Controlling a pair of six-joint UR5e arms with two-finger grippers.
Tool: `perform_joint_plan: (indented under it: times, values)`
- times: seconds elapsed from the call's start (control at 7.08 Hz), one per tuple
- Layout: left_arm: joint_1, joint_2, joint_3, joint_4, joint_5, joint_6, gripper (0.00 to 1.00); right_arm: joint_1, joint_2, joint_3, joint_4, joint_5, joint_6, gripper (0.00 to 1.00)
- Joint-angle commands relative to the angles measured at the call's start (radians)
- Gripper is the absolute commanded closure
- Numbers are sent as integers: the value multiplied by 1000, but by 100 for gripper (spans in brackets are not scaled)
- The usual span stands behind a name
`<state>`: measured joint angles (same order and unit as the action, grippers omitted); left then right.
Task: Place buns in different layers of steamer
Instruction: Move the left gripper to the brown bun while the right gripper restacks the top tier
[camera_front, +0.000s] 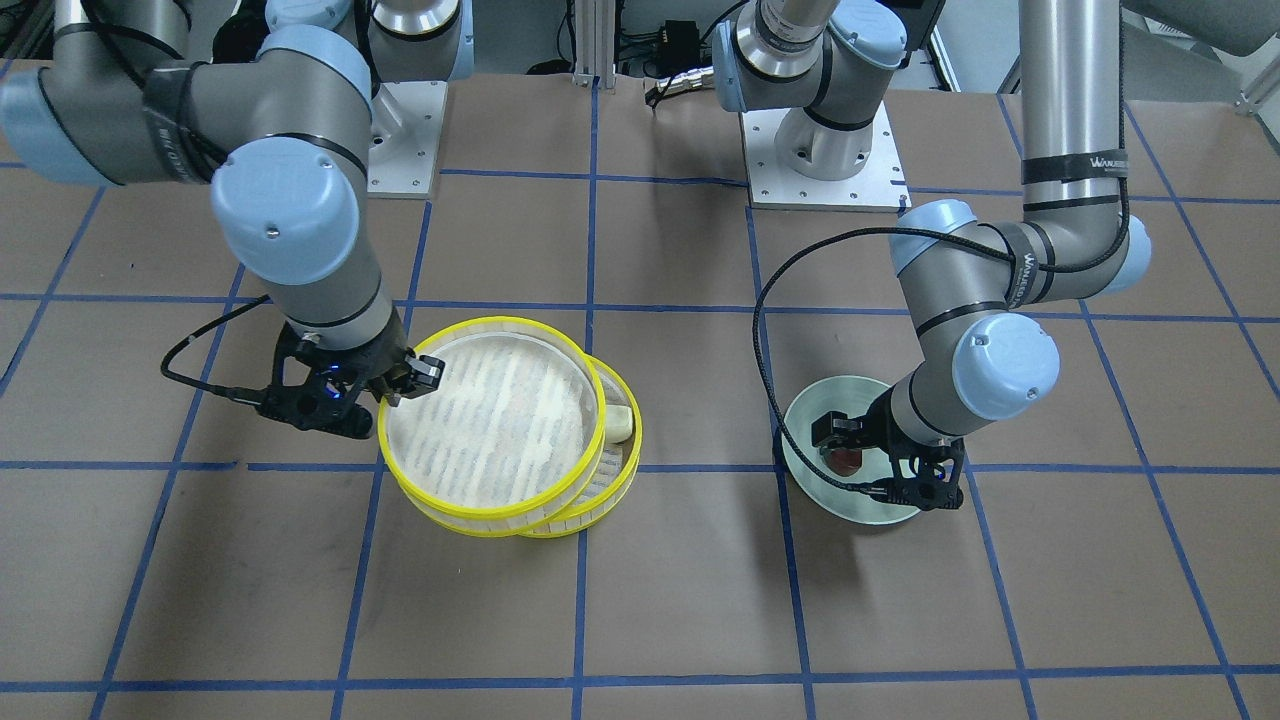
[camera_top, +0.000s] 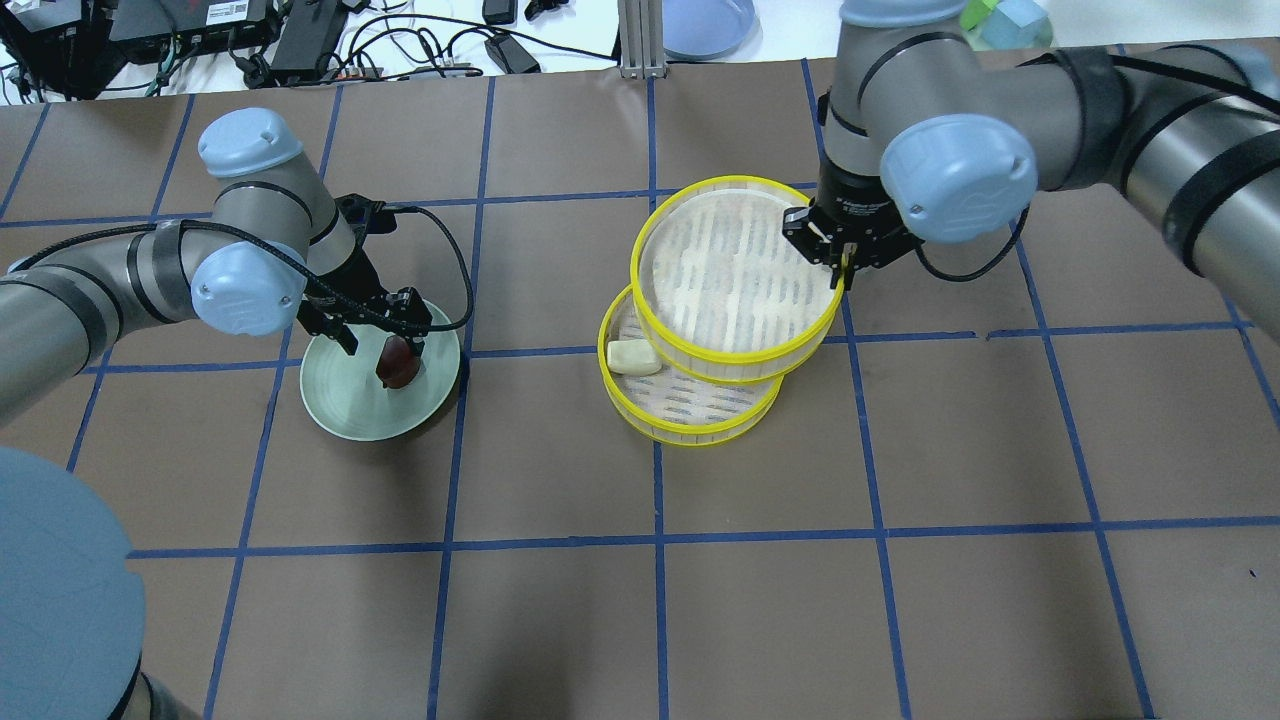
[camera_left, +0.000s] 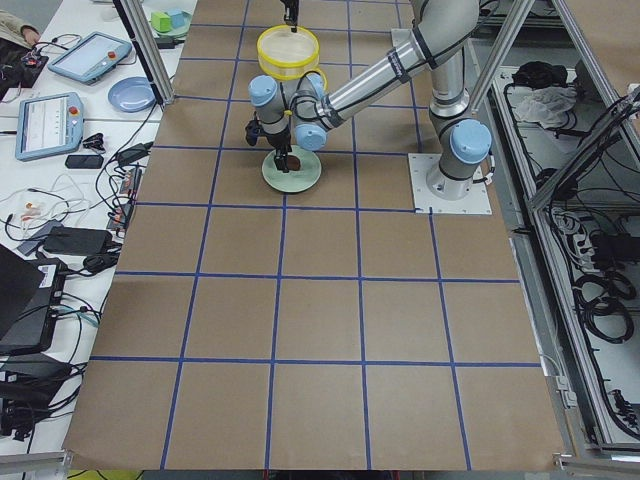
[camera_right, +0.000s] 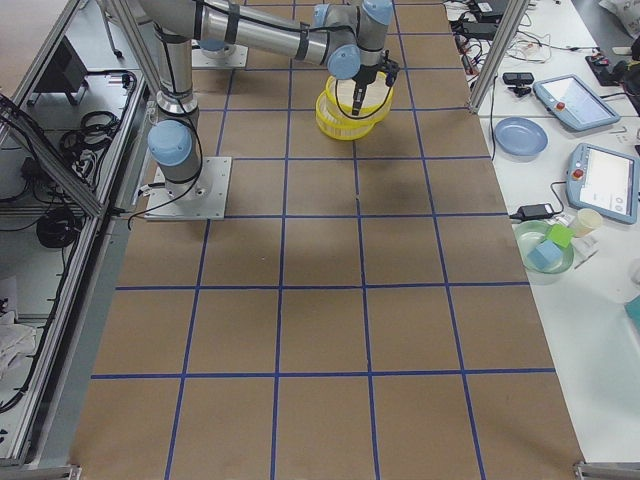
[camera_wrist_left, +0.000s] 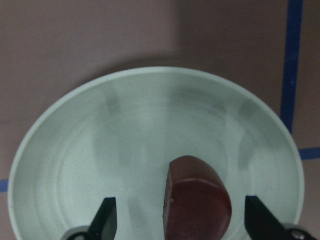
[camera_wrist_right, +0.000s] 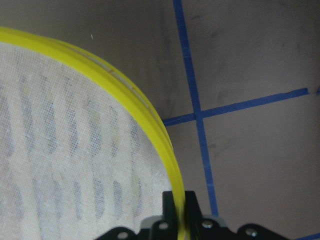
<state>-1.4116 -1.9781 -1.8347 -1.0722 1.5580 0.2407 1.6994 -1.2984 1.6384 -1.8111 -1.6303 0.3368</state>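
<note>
Overhead exterior view, left of frame: the left gripper (camera_top: 380, 340) hangs over the mint-green plate (camera_top: 345, 405). Its jaws stand apart on either side of the red-brown bun (camera_top: 398, 362), which sits on that plate and touches neither finger. Right of centre on the bench (camera_top: 900, 600), the cream bun (camera_top: 634, 357) lies at the left edge of the lower steamer tray (camera_top: 700, 436). The upper steamer tray (camera_top: 735, 366) overlaps it, shifted toward the upper right. The right gripper (camera_top: 843, 268) is clamped on this upper tray's yellow rim.
</note>
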Motion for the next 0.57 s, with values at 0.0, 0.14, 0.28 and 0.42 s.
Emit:
perform_joint_plan:
  times: [0.0,0.14,0.28,0.42]
  values:
    - [2,-15,-8,1,-12,5,10,40,22,1,6,0,42,99]
    - [2,-15,-8,0,-9,6,52,51,42,1,7,0,44,99]
    - [3,-13,-9,0,-12,6,77,62,44,1,6,-2,44,99]
    - [2,-12,-8,-2,-13,6,100,62,57,3,7,0,36,99]
